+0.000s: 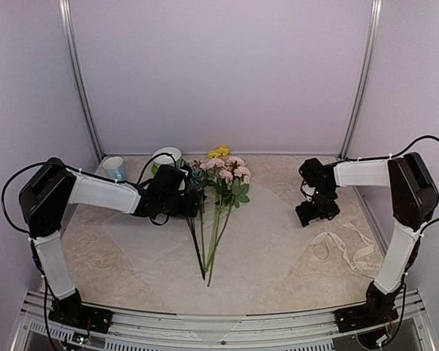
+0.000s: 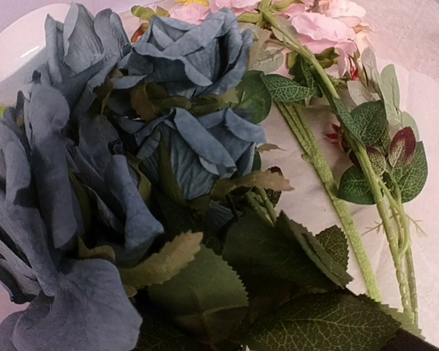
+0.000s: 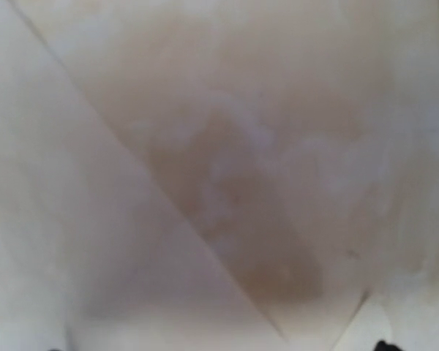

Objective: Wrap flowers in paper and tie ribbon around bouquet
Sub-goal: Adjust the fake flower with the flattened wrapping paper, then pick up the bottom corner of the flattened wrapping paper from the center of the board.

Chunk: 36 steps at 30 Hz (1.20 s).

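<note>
Flowers (image 1: 227, 175): pink roses, small yellow blooms, dusty-blue heads and green leaves on long stems, lying on the paper (image 1: 271, 241), heads far, stems near. Left gripper (image 1: 192, 197) sits against the blue heads, arm stretched low and level; its jaw width cannot be told. Right gripper (image 1: 312, 212), spread wide and empty, hangs over the paper's right edge.

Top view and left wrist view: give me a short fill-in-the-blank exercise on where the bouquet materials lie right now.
1. The flowers lie on top of the ___.
2. The ribbon lies to the ___ of the flowers.
3. In the left wrist view, the nearest rose is ___.
4. The arm reaching the flowers is the ___ one.
Missing words: paper; right; blue; left.
</note>
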Tool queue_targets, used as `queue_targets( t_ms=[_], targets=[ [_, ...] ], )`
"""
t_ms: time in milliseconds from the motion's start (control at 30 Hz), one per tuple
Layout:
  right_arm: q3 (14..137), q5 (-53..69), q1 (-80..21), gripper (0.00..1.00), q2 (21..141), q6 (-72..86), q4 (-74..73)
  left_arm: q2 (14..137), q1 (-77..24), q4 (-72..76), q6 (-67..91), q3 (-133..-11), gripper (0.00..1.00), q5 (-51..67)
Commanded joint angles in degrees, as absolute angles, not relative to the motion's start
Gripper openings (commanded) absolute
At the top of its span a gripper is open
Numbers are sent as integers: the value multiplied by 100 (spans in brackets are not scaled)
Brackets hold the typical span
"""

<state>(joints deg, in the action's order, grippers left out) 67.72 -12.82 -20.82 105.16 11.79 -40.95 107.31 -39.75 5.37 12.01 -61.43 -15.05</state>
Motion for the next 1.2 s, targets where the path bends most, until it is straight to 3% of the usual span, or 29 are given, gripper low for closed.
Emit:
queue_targets(
  t_ms=[0, 100, 300, 633, 833, 1033, 1067, 1167],
  targets=[
    [6923, -896, -2032, 92, 10076, 1009, -4421, 10329, -4042, 175, 1147, -6427, 99, -1803],
    [6771, -637, -1990, 100, 10056, 1075, -4345, 10153, -4051, -96, 1138, -6526, 99, -1885],
    [6693, -172, -1925, 100, 10332, 1043, -4097, 9731, -4052, -544, 1048, -6612, 99, -1907],
    [6589, -28, -1925, 86, 10857, 961, -4044, 9129, -3733, -1251, 1293, -6439, 99, -1692],
    [6523, -34, -1925, 54, 10841, 1065, -3965, 8580, -2629, -1103, 2271, -5402, 99, -1305],
    [6580, 40, -1909, 4, 10839, 1105, -3854, 8452, -2042, -597, 2648, -4654, 99, -845],
    [6600, 42, -1903, 0, 10826, 1112, -3848, 8461, -2035, -565, 2649, -4602, 99, -856],
    [6612, 208, -1871, 0, 10762, 1093, -3786, 8558, -2030, -553, 2617, -4553, 99, -814]
  ],
)
